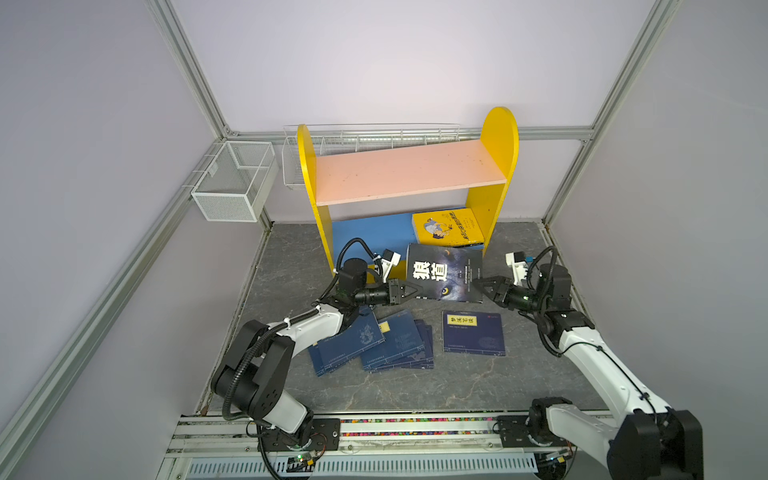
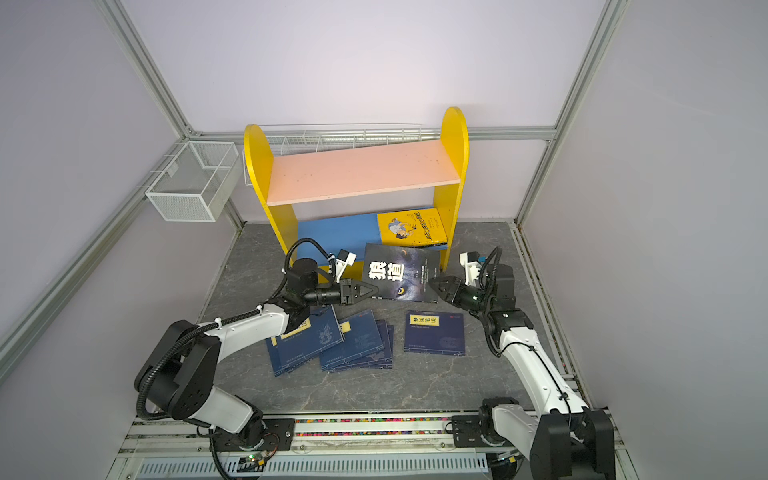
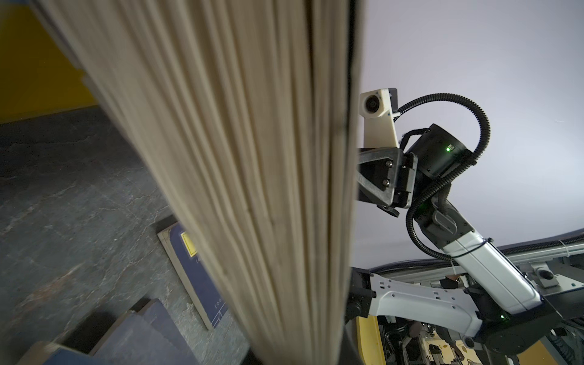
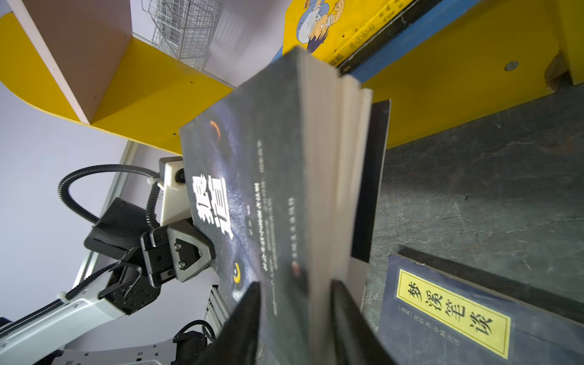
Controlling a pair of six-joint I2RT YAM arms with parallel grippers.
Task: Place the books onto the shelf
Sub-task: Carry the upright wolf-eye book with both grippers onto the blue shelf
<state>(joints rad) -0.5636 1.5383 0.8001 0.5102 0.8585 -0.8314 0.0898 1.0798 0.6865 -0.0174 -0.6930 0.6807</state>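
Black book (image 1: 444, 272): where is it?" asks the student.

Tutor: Raised and tilted, cover up, just in front of the shelf (image 1: 500, 137) and its blue board (image 1: 365, 232). The yellow book (image 1: 446, 226) lies on that board at the right end. Navy books (image 1: 374, 345) lie flat on the table (image 1: 415, 386).

Student: What holds it?

Tutor: Left gripper (image 1: 415, 291) is clamped on the near left corner. Right gripper (image 1: 482, 287) straddles the near right corner with jaws parted; whether it touches the cover cannot be told.

Student: How is this step done well?

Tutor: It reads as a hand-over to the left arm. A single corner grip lets a thick paperback sag and fan. Draw the right jaws straight back, clear of the pages. Then slide the book low onto the blue board, into the free space beside the yellow book. Release only once the board bears it.
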